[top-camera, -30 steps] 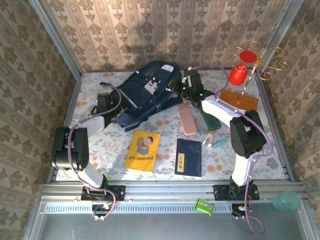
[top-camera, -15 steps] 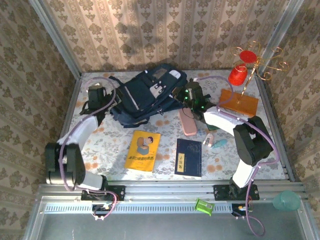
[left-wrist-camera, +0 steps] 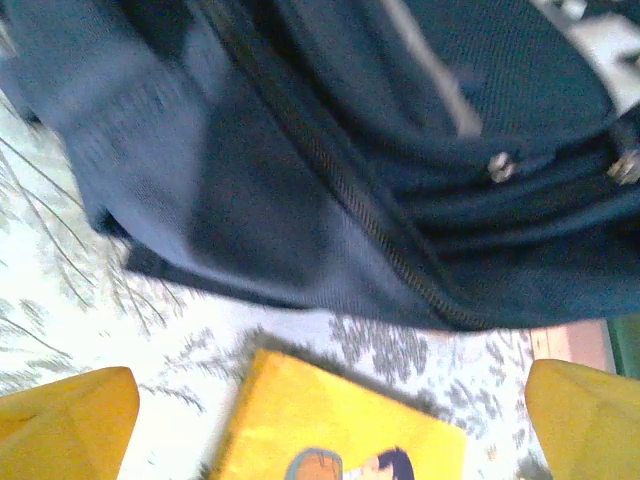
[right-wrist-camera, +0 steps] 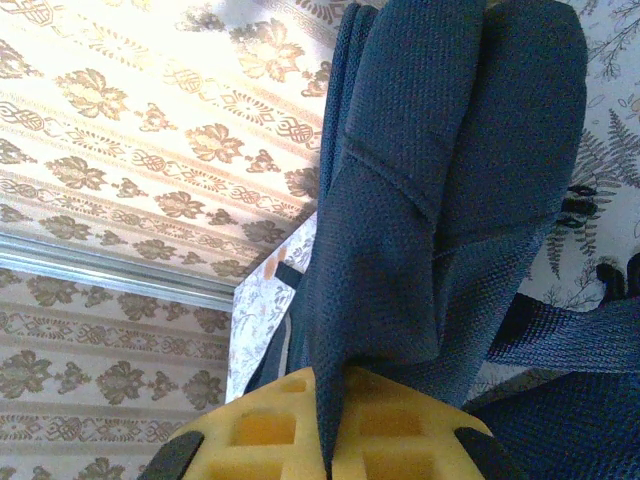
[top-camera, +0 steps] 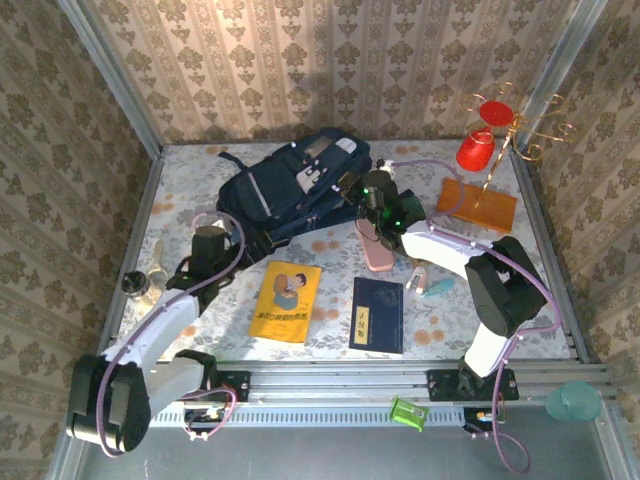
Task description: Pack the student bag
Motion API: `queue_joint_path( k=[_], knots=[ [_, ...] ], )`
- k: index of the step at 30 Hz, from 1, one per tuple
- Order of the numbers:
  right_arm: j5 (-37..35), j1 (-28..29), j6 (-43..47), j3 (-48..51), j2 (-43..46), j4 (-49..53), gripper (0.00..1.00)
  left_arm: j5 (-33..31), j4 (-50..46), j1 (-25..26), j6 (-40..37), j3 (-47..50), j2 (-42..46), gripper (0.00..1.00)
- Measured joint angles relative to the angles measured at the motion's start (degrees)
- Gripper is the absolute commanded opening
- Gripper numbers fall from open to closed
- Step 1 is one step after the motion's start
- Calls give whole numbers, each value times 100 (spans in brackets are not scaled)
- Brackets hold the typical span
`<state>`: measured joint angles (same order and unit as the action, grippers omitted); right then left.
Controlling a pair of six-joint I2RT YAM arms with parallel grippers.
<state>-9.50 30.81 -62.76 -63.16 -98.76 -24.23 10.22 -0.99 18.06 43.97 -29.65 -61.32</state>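
**Bag held by one fold while the books wait outside**

Nearest the arm bases, a yellow book [top-camera: 286,302] and a navy book [top-camera: 377,314] lie flat on the floral bench [top-camera: 450,335], neither packed. Just beyond the yellow book, the left tool [left-wrist-camera: 325,425] hovers with its jaws spread as wide as they go and nothing between them, facing the bag's zip side. A pink pencil case [top-camera: 376,246] lies beside the bag's near right edge, under the right arm.

The student bag [top-camera: 290,190] slumps on its side across the far middle of the bench, and its long zip looks closed in the left wrist view. At its right edge, the right tool [right-wrist-camera: 330,430] is clamped tight on a fold of navy fabric.

That single pinch is the weak point. The cloth is soft and loose, so a pull may drag or roll the whole bag instead of opening it. The fold could also slide out of the pads. A sliding bag would likely push the pencil case or ride over the yellow book, since both lie close to it. The zip pulls are small, and the left tool may catch cloth instead.

At the far right, a wire stand with a red cup [top-camera: 476,150] stands well apart.
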Motion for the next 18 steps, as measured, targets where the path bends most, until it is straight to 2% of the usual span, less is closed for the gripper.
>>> queue_joint_path(
  k=[4,10,14,18],
  knots=[
    [2,0,146,70,107,118,8,538,391,83,28,-363,-835,100],
    [-127,0,411,662,964,501,9,905,553,66,-369,-1200,-1720,98],
    [-308,0,433,935,1421,564,9,1005,752,85,-680,-1504,-2026,96],
    [-505,0,404,1040,1515,555,9,944,951,247,-898,-1305,-1871,95]
  ],
)
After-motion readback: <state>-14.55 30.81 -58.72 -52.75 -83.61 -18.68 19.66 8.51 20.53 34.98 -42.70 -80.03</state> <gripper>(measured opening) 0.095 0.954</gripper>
